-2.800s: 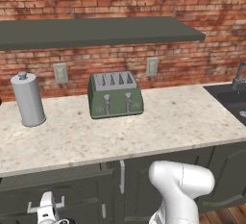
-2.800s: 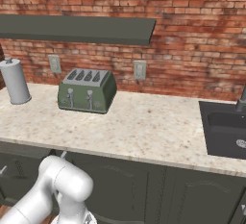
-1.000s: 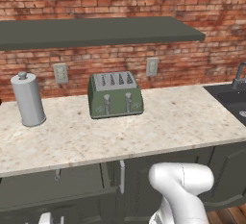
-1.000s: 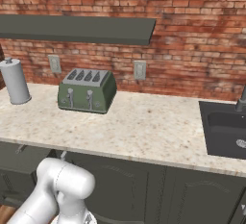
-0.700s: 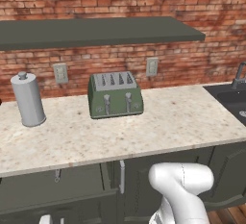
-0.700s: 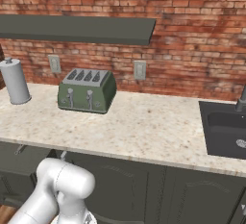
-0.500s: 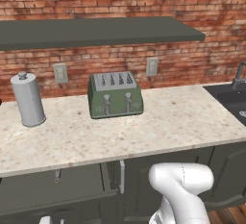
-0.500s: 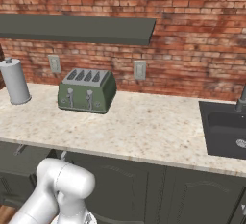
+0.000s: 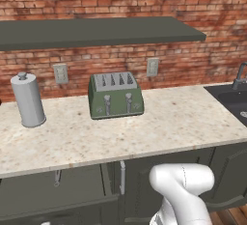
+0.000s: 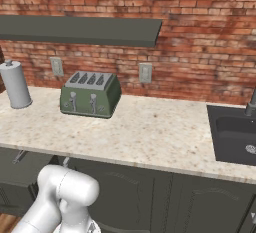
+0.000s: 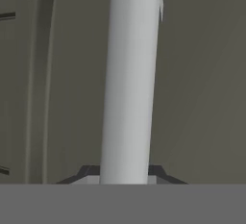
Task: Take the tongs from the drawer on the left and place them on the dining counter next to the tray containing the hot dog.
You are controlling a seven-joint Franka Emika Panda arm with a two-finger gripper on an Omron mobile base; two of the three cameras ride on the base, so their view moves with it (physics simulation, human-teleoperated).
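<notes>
The drawer's silver bar handle (image 11: 129, 74) runs up the middle of the hand view, very close, with the dark grey-green drawer front (image 11: 197, 98) behind it. My gripper (image 11: 123, 177) is shut on this handle, one dark fingertip (image 11: 79, 175) on each side. In the left base view the drawer (image 9: 53, 190) stands pulled out under the worktop's left end. A small silver utensil (image 9: 57, 176) lies inside it, also seen from the right (image 10: 20, 156); it is too small to tell whether it is the tongs. The dining counter, tray and hot dog are out of view.
The speckled worktop (image 9: 144, 132) carries a green toaster (image 9: 116, 95) and a steel paper-towel holder (image 9: 28, 99). A sink (image 10: 235, 137) lies at the right end. A dark shelf (image 9: 96, 30) hangs on the brick wall. Cabinet doors with a vertical handle (image 9: 122, 176) stand beside the drawer.
The drawer has slid out from under the worktop toward the base, uncovering the small silver utensil. My hand has sunk below the bottom edge of the left base view.
</notes>
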